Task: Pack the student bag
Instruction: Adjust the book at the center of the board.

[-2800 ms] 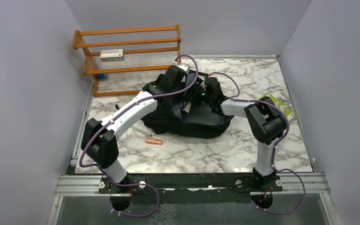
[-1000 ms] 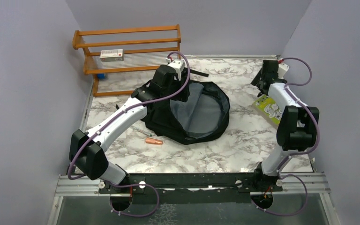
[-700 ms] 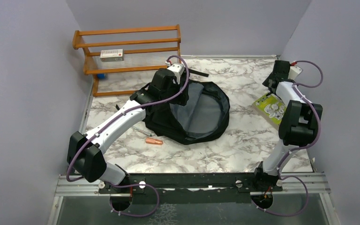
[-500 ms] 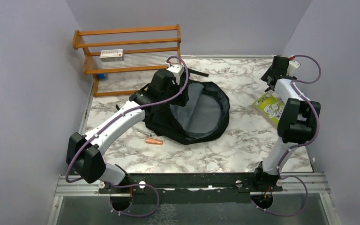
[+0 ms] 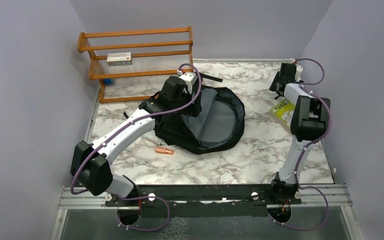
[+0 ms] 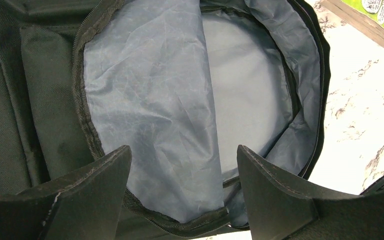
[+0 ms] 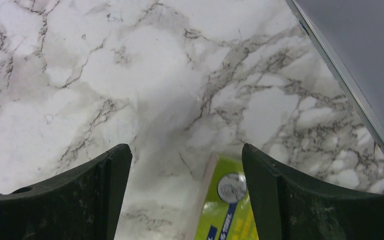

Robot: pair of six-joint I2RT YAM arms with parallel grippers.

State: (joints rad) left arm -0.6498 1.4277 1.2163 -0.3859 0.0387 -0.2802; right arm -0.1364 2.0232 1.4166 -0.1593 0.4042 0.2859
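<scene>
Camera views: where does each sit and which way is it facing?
Top external: above and behind the bases, looking down on the table; left arm, right arm, student bag and wooden rack show.
Left wrist: on the left arm, looking down past the open left gripper into the bag's grey lining.
Right wrist: on the right arm, facing down at marble; the open right gripper frames the green book.
Shared: both wrist views show that book.

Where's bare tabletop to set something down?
Free: the near strip between the student bag and the black rail; the gap between bag and green book. Crowded: back left by the wooden rack, and the bag's near-left side, where an orange item lies.
</scene>
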